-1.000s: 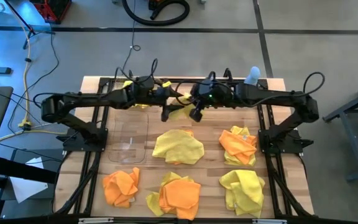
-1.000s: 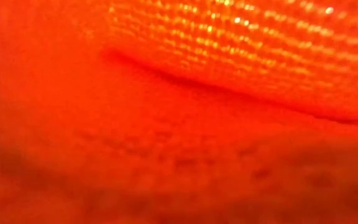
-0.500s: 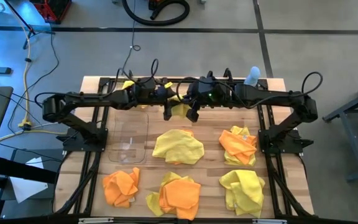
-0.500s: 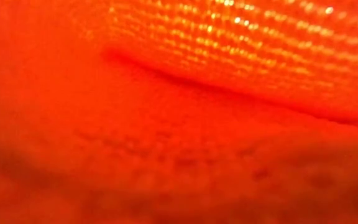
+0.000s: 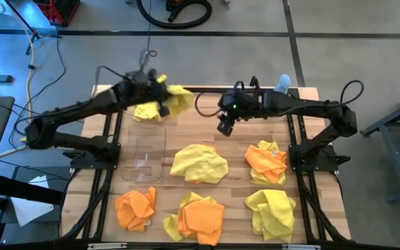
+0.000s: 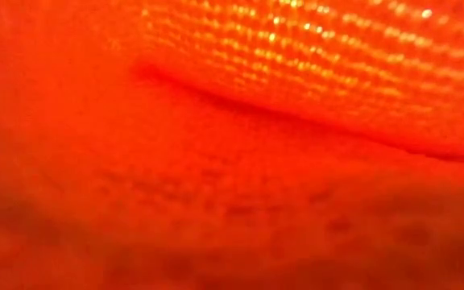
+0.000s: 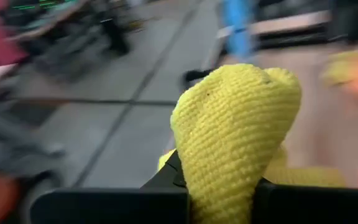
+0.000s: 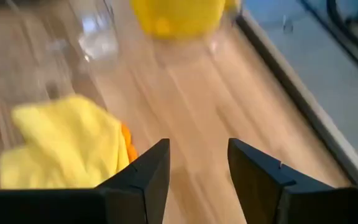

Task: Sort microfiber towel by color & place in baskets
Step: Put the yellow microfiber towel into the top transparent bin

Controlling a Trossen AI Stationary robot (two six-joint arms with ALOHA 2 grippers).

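In the high view, the left gripper (image 5: 160,99) is seen swung away from the table's middle, where it met the right gripper a second ago, a short way to the left. It is clenched on a bright yellow microfiber towel (image 5: 174,99), which is held above the far end of the see-through rectangular plastic basket (image 5: 144,149) on the wooden table (image 5: 231,149). The right gripper (image 5: 224,126) is left over the far middle of the table, its fingers parted and empty; the towel it gripped before has been handed over. Five crumpled towels, yellow and orange, are unchanged nearer the front.

The low view is filled, as before, by orange cloth (image 6: 232,161) pressed against the lens.

In the left wrist view, the yellow towel (image 7: 235,137) is seen bulging between the closed fingers.

In the right wrist view, the spread dark fingers (image 8: 148,171) are shown with bare wood between them.
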